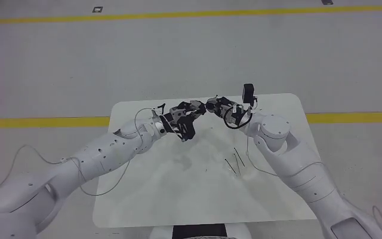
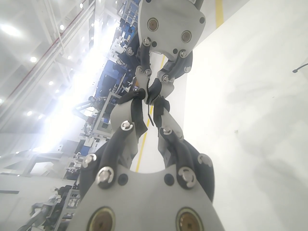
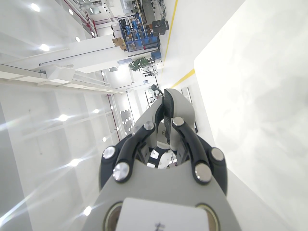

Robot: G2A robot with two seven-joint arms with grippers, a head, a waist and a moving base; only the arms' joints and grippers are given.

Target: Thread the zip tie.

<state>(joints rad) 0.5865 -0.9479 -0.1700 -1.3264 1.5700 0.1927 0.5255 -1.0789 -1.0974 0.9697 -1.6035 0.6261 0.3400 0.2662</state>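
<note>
Left gripper fingers stood slightly apart at centre frame, the zip tie hanging loose between them. Right gripper, entering from the top, pinched its upper end. Right of centre, the top view added spare ties on the table.

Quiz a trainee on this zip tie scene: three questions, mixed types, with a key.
1. True or false: the right gripper is wide open.
2. Where do the spare zip ties lie? A) on the table; B) on the floor; C) in a box.
3. Fill in: the thin black strand between the right gripper and the left gripper is the ___.
Key: 1 false; 2 A; 3 zip tie.
</note>
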